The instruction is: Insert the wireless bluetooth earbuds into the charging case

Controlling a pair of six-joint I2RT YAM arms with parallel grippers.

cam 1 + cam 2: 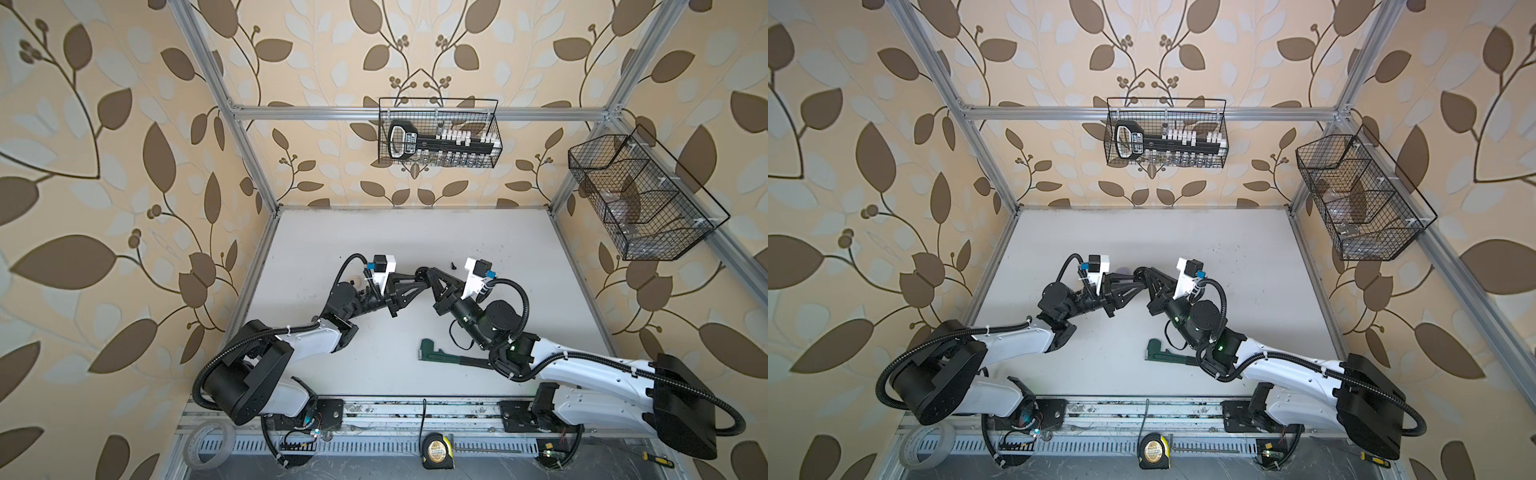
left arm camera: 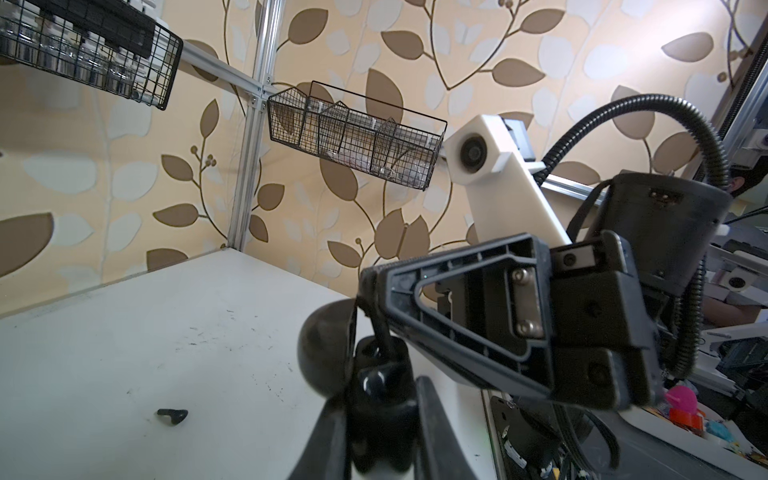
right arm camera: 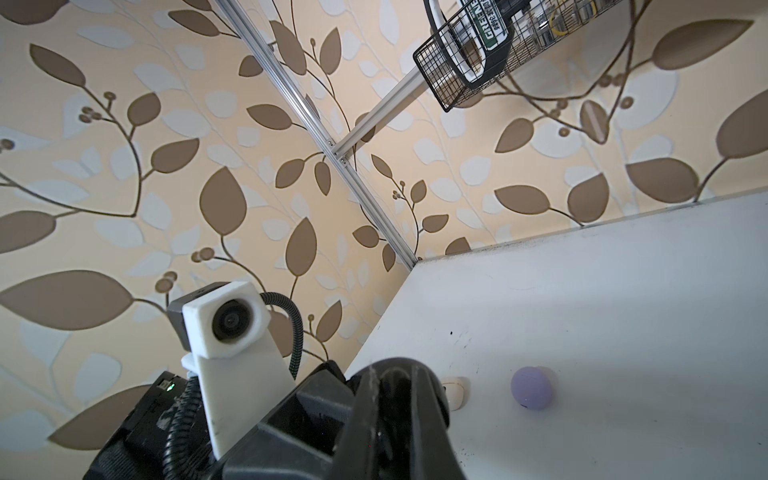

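the left tool (image 2: 378,409) is closed on the base of the open black charging case (image 2: 326,353), and the right tool (image 2: 368,286) is closed on what appears to be a black earbud (image 2: 384,338), stem-down at the case's well. a second black earbud (image 2: 173,415) lies loose on the table (image 2: 166,332), apart from both tools. likely faults: a tilted stem jams on the well rim, insertion force twists the case in its grip, or early release drops the earbud.

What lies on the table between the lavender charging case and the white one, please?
Nothing: the right wrist view shows bare table between lavender charging case and white case.
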